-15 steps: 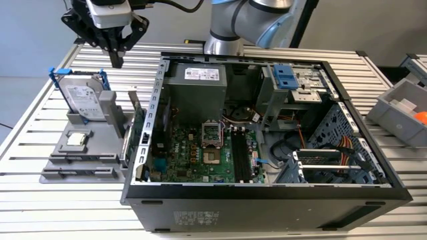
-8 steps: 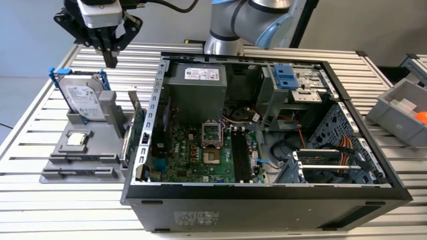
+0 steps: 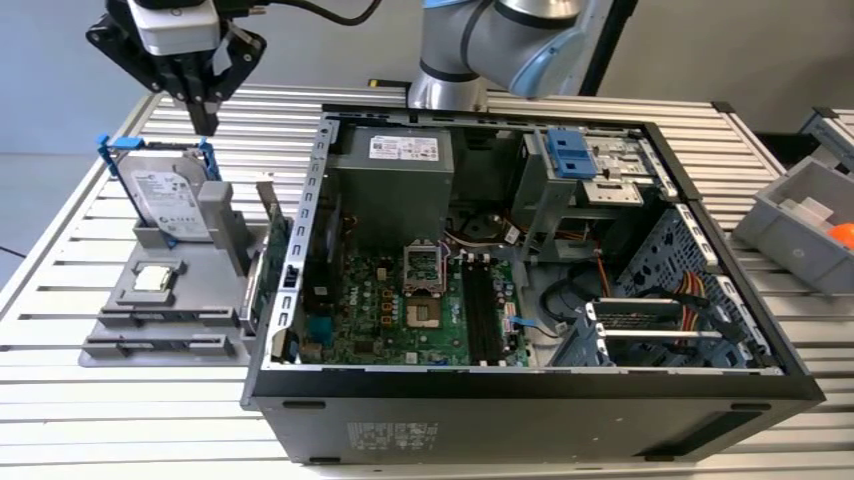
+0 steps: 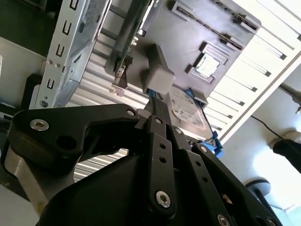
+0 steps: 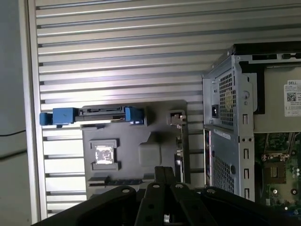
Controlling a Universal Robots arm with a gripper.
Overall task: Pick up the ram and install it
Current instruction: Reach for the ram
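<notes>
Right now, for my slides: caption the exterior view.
Gripper hovers above a grey stand holding a hard drive, beside the open computer.

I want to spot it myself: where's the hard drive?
Start at the big open computer case. At the exterior view's left of it sits a grey stand, with the hard drive upright on it. It alone is a silvery box in a blue frame.

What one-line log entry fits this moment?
gripper: shut, empty | position: above gray holder, near hard drive | computer case: open
</notes>
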